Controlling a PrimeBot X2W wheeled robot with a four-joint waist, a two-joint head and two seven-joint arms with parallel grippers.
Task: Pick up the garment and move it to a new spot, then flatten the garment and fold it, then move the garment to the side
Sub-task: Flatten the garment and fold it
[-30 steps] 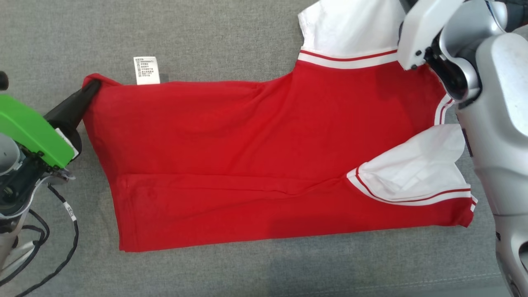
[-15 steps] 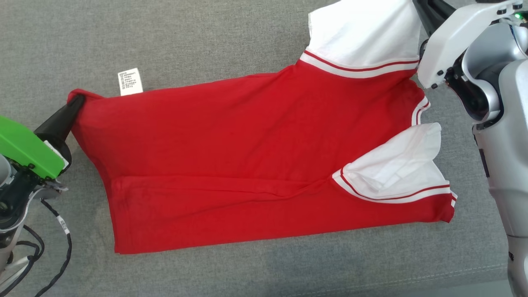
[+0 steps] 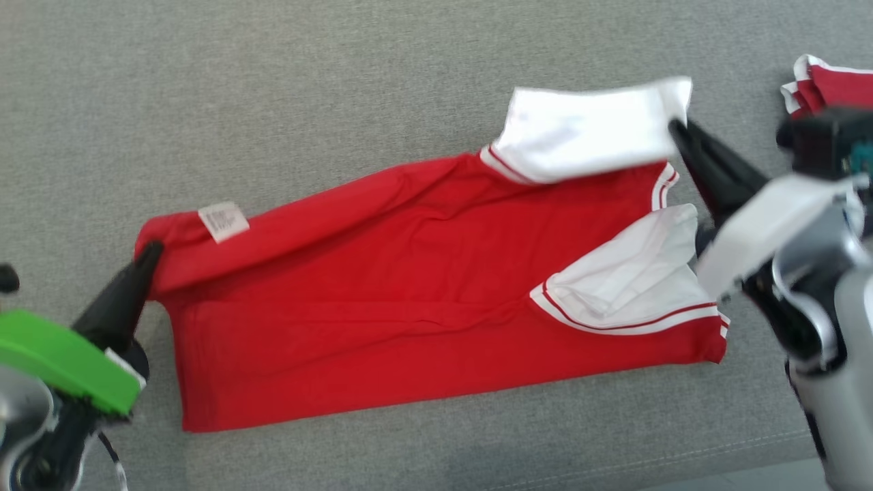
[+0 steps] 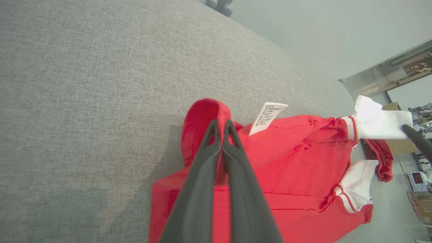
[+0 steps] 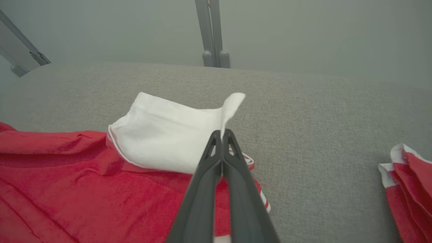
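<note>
Your left tool (image 3: 149, 254) pinches the garment (image 3: 409, 286) at its hem corner (image 3: 160, 235), right tool (image 3: 675, 128) at the white sleeve (image 3: 580, 133) — long axis runs between them.

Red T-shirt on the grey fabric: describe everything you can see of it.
The red T-shirt looks like soft knit, with white sleeves trimmed in red-and-white stripes and a white care label near its hem. It lies mostly flat, lightly creased, on the grey fabric surface. The left gripper pinches its hem corner; the right gripper pinches the far sleeve's edge, lifted.
</note>
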